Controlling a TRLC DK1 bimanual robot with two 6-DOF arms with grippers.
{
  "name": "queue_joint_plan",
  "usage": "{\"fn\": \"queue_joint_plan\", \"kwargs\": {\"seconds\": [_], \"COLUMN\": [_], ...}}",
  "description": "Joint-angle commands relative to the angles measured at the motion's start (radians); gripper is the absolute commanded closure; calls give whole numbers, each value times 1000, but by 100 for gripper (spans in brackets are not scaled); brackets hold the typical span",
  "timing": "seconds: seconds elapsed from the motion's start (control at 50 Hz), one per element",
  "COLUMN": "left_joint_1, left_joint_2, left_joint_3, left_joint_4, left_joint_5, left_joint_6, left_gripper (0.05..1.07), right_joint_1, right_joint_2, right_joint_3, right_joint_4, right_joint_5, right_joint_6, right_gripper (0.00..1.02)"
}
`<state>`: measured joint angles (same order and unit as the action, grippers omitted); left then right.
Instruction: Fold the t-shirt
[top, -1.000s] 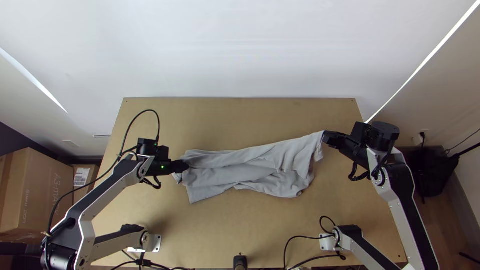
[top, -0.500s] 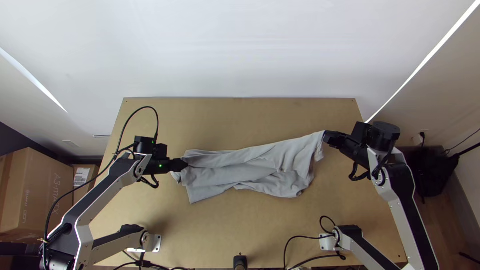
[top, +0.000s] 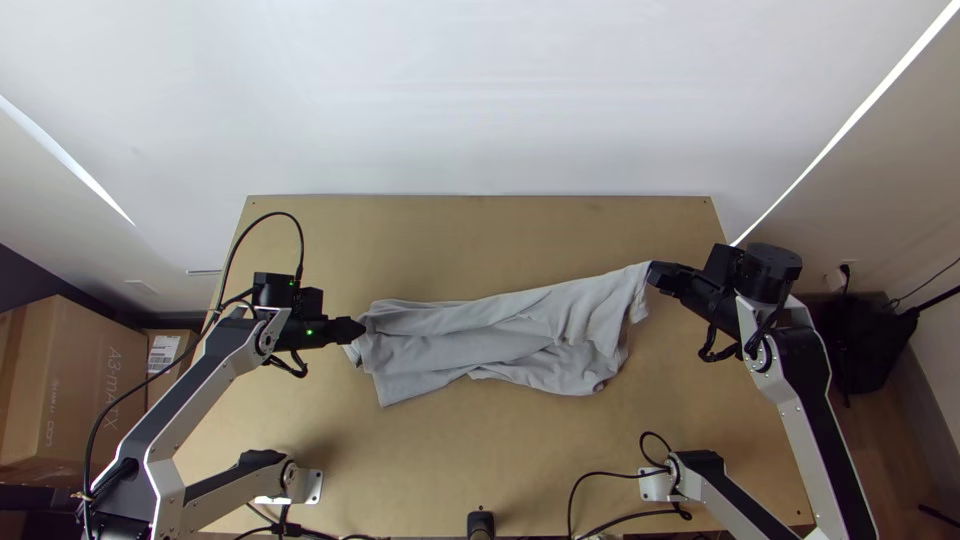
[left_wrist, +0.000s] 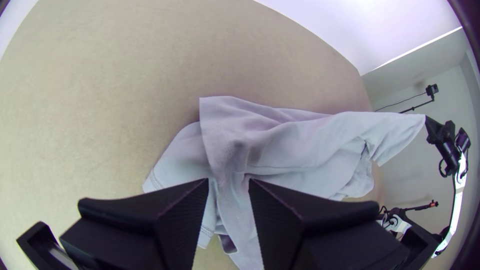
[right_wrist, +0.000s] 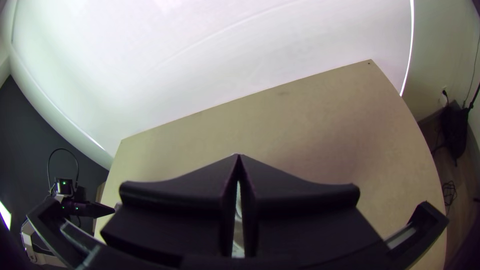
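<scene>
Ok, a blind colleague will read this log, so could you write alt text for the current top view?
A grey t-shirt lies bunched in a long, wrinkled strip across a wooden table, one upper corner held by the right gripper; the left gripper is at the opposite end.

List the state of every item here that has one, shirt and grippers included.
T-shirt: bunched into a long, creased strip, not neatly folded; its right end raised.
Left gripper: open, at the shirt's left end.
Right gripper: shut on the shirt's far right corner.
Green light on the left arm: lit.
</scene>
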<state>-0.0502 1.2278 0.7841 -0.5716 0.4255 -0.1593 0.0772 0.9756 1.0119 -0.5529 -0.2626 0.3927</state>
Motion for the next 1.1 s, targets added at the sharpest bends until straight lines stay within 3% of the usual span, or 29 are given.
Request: {"fn": "queue_joint_plan", "kwargs": {"seconds": [0.0, 0.34, 0.38, 0.44, 0.46, 0.72, 1.08], "left_joint_1": [1, -8, -14, -22, -22, -43, 69], "left_joint_2": [-14, 1, 2, -1, -2, 4, -28], "left_joint_3": [15, 3, -6, -32, -40, -60, 112], "left_joint_4": [-11, 30, 45, 111, 133, 138, 16], "left_joint_5": [10, 10, 10, 6, 4, -5, -13], "left_joint_6": [15, 12, 12, -8, -20, -11, -6], "left_gripper": [64, 65, 75, 102, 105, 104, 104], "right_joint_1": [-8, -17, -17, -17, -19, -39, -42], "right_joint_2": [-12, -26, -28, -31, -32, -43, 2], "right_joint_3": [-7, -9, -7, -6, -4, 10, 91], "right_joint_4": [25, 25, 24, 21, 19, 4, -7], "right_joint_5": [-3, -3, -3, -3, -3, -4, -3], "right_joint_6": [12, 12, 12, 12, 12, 15, 15], "right_gripper": [100, 100, 100, 100, 100, 100, 100]}}
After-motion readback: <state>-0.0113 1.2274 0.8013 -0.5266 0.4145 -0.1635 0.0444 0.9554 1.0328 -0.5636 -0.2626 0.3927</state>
